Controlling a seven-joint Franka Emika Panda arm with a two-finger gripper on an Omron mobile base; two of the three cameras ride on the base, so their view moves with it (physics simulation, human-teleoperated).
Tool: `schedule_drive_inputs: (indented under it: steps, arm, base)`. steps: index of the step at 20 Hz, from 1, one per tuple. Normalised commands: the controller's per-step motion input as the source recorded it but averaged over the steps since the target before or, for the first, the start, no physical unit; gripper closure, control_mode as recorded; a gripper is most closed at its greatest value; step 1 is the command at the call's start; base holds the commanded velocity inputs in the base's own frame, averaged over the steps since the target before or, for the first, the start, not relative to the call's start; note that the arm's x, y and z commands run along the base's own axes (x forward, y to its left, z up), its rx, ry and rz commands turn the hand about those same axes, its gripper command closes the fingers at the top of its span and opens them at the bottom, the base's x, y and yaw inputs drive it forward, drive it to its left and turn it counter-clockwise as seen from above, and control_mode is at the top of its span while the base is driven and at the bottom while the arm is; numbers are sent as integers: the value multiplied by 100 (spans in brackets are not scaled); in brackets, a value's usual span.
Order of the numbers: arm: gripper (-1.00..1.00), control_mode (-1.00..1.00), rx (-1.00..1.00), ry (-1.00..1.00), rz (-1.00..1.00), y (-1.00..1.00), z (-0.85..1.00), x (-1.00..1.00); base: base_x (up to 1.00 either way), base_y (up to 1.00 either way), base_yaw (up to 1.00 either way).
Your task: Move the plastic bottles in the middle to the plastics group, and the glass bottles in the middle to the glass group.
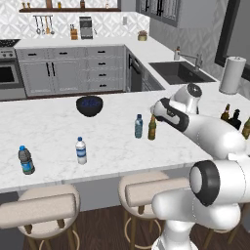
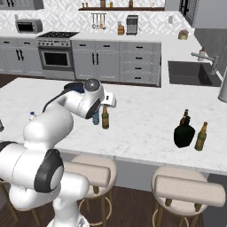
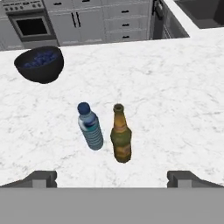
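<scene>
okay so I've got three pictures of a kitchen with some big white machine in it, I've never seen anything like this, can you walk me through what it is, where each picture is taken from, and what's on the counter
The white machine is a robot arm with a two-finger gripper, in a computer-drawn kitchen. Two pictures come from cameras behind the arm, one to its left and one to its right. The third comes from a camera on the hand, looking down past its two dark fingertips.

On the marble counter, below the hand, stand a small water bottle with a blue cap and a brown beer bottle, side by side. A dark bowl sits farther back. To the robot's left are two more water bottles, one white-labelled, one blue-labelled. To its right is a squat black bottle among slim brown ones.

The gripper is open, holding nothing.
</scene>
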Motion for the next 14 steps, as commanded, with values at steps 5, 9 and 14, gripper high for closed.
schedule_drive_inputs:
  steps: [5,9,14]
  arm:
    - [-100,-100,-3,13,4,-14,-1,4]
    - [-100,-100,-4,5,10,0,-13,17]
    - [-100,-100,-6,0,14,2,-31,20]
  base:
    - [0,0,0]
    - [0,0,0]
    - [0,0,0]
